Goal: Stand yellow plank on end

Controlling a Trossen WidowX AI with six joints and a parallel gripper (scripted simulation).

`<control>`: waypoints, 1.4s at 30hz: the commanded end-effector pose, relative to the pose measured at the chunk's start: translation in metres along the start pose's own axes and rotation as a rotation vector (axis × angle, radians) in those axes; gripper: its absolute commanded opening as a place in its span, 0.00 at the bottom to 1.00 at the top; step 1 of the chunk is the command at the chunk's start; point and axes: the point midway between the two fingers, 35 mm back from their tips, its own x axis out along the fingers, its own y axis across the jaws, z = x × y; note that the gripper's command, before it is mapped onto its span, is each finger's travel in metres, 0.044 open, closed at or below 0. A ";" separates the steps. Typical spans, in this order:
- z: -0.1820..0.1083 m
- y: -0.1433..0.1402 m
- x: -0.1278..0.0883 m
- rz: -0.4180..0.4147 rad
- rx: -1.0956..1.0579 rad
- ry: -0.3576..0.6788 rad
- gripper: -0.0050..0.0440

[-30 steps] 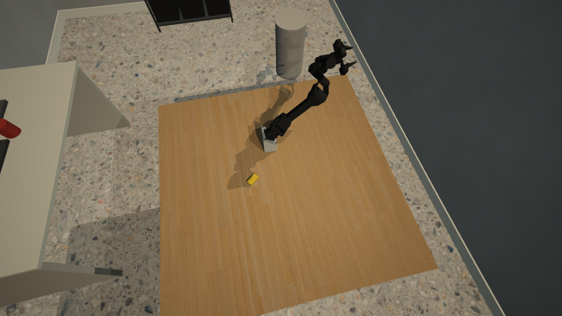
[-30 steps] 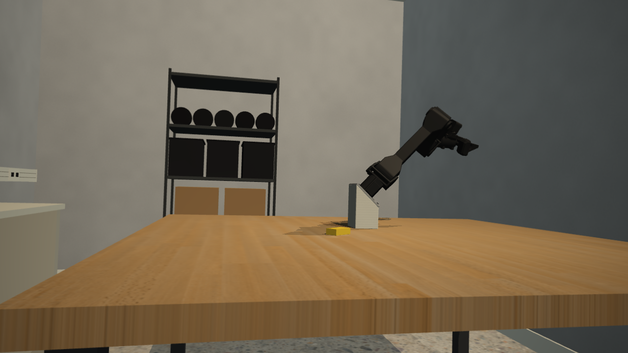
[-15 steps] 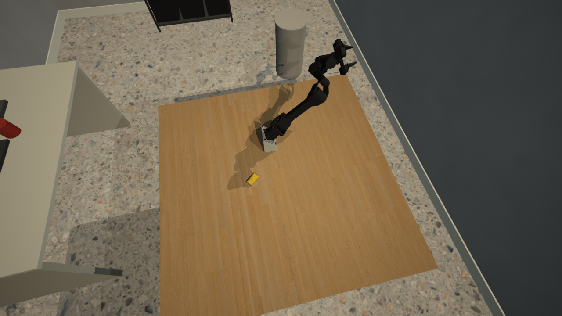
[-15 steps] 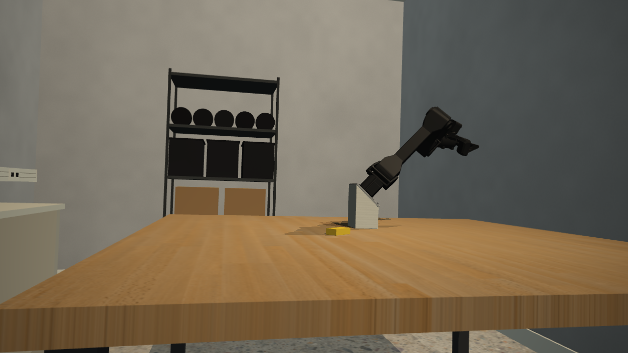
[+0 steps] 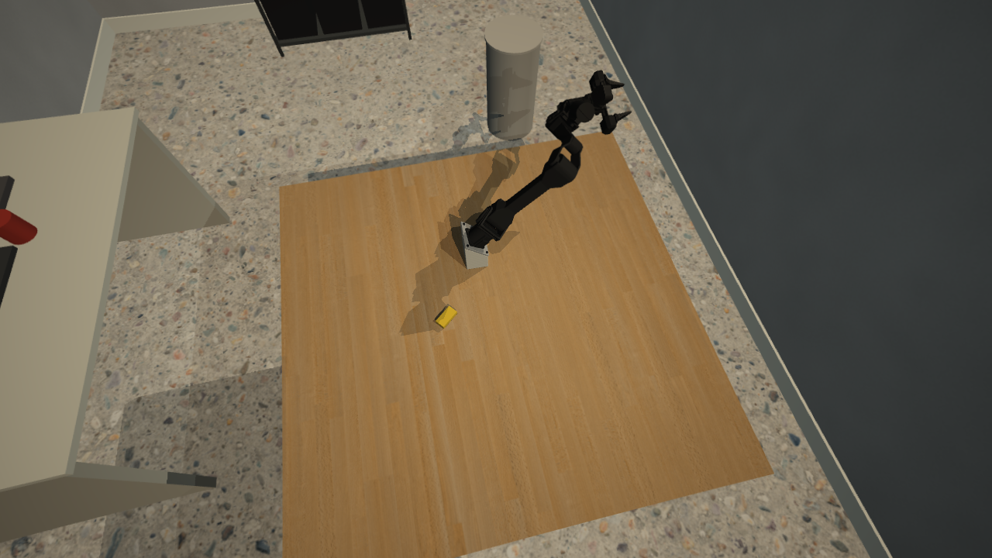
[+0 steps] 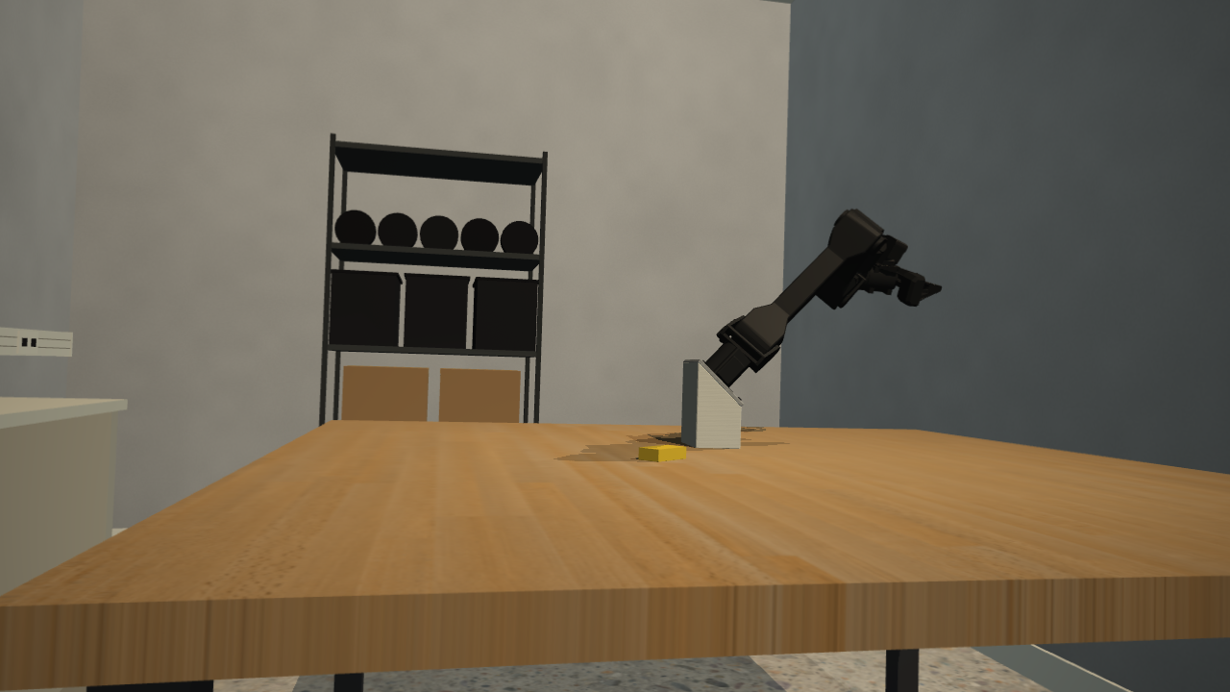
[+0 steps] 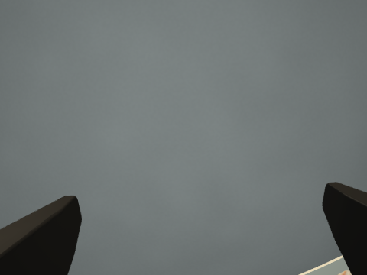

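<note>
The yellow plank point(image 5: 446, 316) point(image 6: 661, 453) lies flat on the wooden table point(image 5: 555, 360) point(image 6: 516, 516), a short way in front of the arm's grey base point(image 5: 475, 248) point(image 6: 709, 416). My gripper point(image 5: 619, 98) point(image 6: 922, 290) point(image 7: 204, 205) is open wide and empty. It is raised high at the far corner of the table, well away from the plank, and points off toward the dark wall. The wrist view shows only the two fingertips, the wall and a strip of floor; the plank does not show there.
A grey cylinder point(image 5: 512, 76) stands on the floor beyond the table's far edge, near the gripper. A black shelf rack point(image 6: 434, 284) stands against the back wall. A beige counter point(image 5: 48, 291) stands to the left.
</note>
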 end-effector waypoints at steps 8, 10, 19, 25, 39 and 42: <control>0.007 -0.023 0.013 -0.026 -0.028 -0.026 1.00; 0.006 -0.029 0.016 -0.032 -0.042 -0.028 1.00; 0.002 -0.055 0.029 -0.062 -0.103 -0.036 1.00; -0.002 -0.086 0.042 -0.097 -0.174 -0.042 1.00; -0.003 -0.176 0.064 -0.200 -0.359 -0.036 1.00; 0.000 -0.204 0.067 -0.234 -0.413 -0.029 1.00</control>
